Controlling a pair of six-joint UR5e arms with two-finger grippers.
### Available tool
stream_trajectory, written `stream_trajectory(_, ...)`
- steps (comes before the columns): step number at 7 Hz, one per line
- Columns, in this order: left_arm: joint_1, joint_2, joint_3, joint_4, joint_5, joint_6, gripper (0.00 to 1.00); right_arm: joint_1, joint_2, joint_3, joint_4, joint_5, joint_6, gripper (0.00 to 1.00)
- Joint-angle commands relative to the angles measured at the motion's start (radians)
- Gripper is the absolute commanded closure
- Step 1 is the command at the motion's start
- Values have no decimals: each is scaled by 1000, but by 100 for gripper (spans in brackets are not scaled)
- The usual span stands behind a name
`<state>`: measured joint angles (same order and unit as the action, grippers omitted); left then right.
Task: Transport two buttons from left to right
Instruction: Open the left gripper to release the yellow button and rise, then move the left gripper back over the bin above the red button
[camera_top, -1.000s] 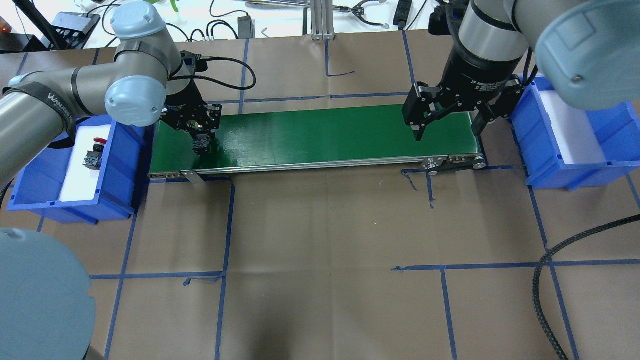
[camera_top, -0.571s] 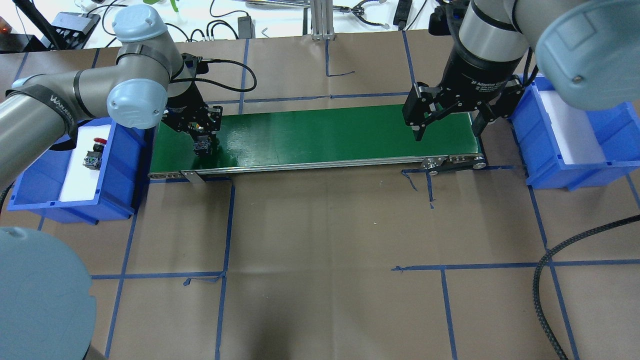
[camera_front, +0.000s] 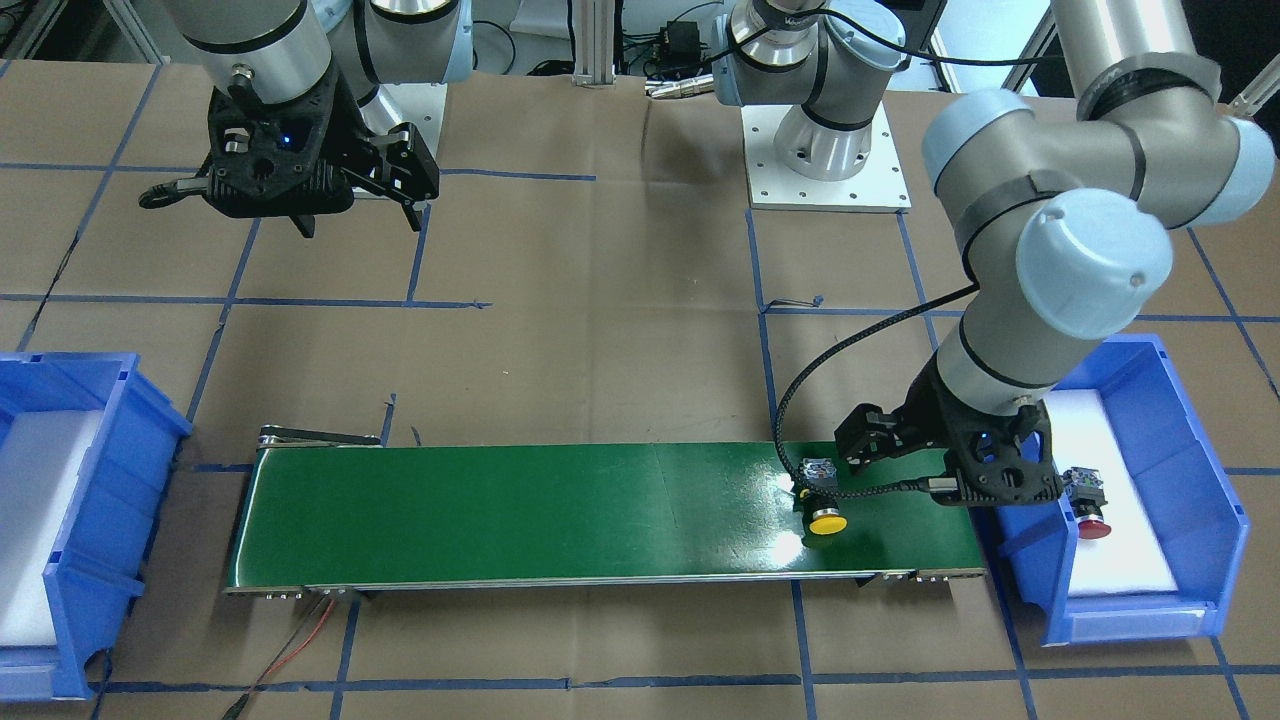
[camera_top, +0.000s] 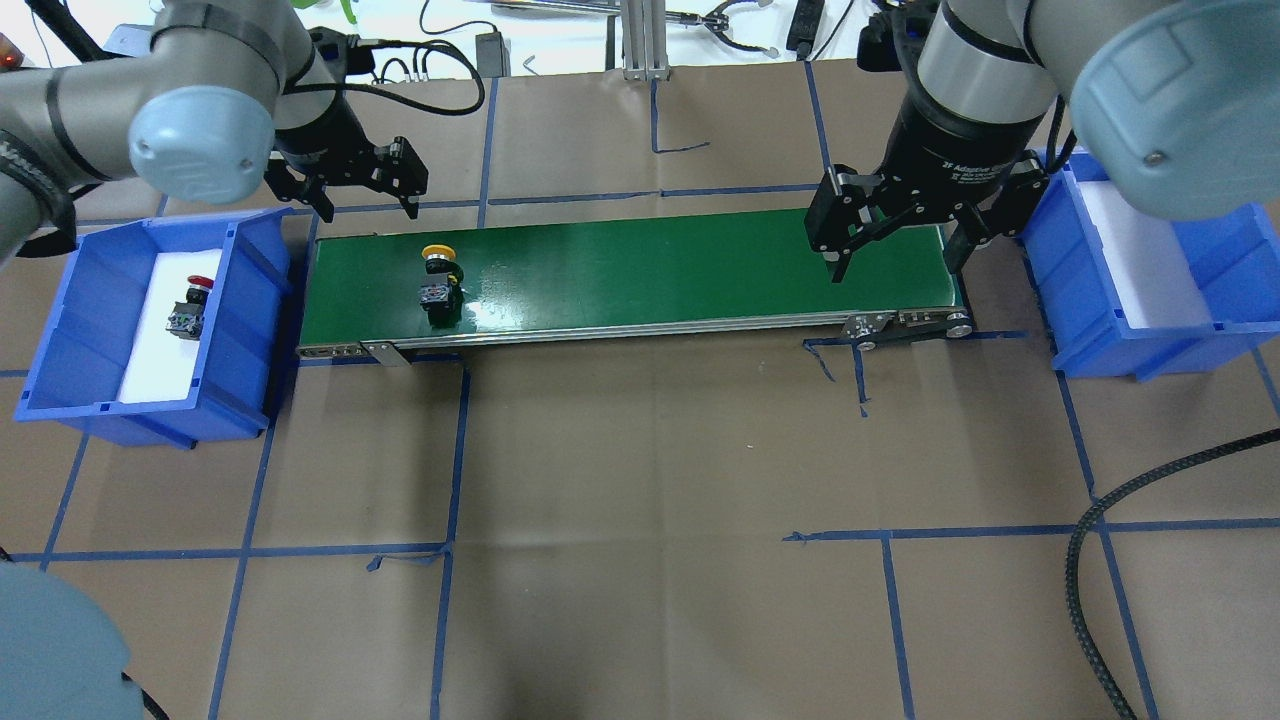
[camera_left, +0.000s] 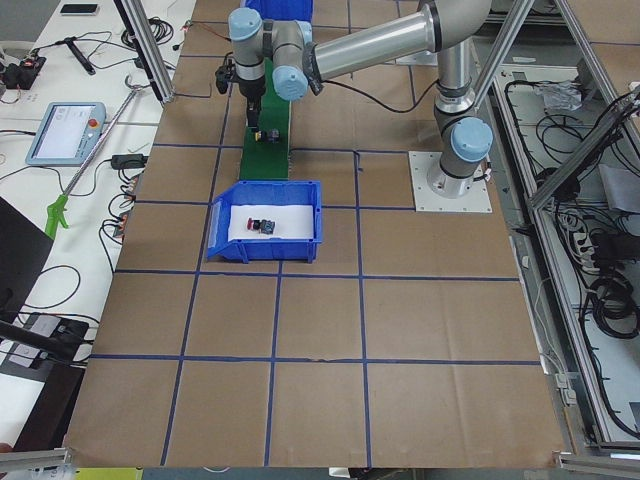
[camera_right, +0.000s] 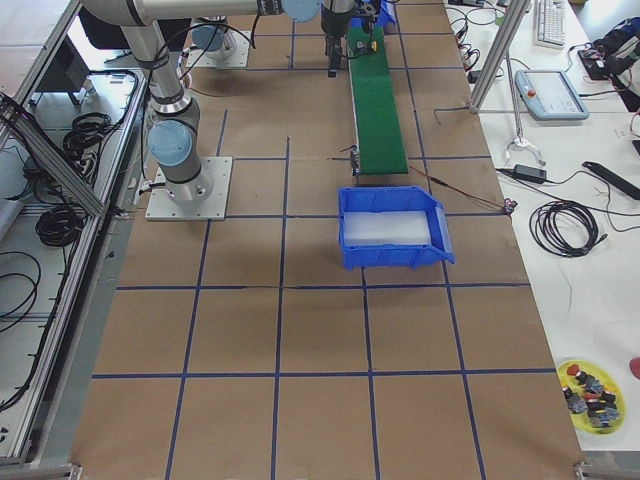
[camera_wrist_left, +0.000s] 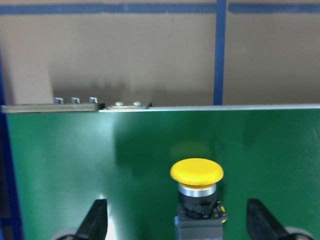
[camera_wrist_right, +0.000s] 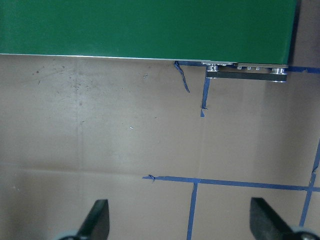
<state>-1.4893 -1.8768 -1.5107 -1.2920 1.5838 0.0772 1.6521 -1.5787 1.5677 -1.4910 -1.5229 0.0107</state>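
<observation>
Left gripper: jaws released and spread wide, nothing between them. In the overhead view it hangs at upper left, above the far edge of the green belt and apart from the load. Yellow button lies on its side on the belt's left end, cap toward the top of the frame and grey-black body toward the near rail. In the left wrist view the same button sits low and centre on the green. My two fingers stand in the bottom corners well clear on either side, touching nothing. The front-facing view puts it at the belt's right end, cap toward the bottom of the frame. Red button lies in the left blue bin, mid-left of the overhead frame, on the white liner, cap toward the top. Right gripper: jaws also released, wide and empty, poised over the brown paper beside the belt at upper right of the overhead. Its wrist view shows the finger tips in the bottom corners, over brown paper crossed by blue tape, belt edge along the top. Right blue bin stands just beyond the belt's right end, showing only its white liner.
</observation>
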Motion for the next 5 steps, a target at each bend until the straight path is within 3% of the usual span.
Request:
stream_trajectory(1,4,76,40,-115,1,12,0,0,0,0,0,0,0,0)
stream_trajectory(5,214,73,44,-115,-8,240,0,0,0,0,0,0,0,0)
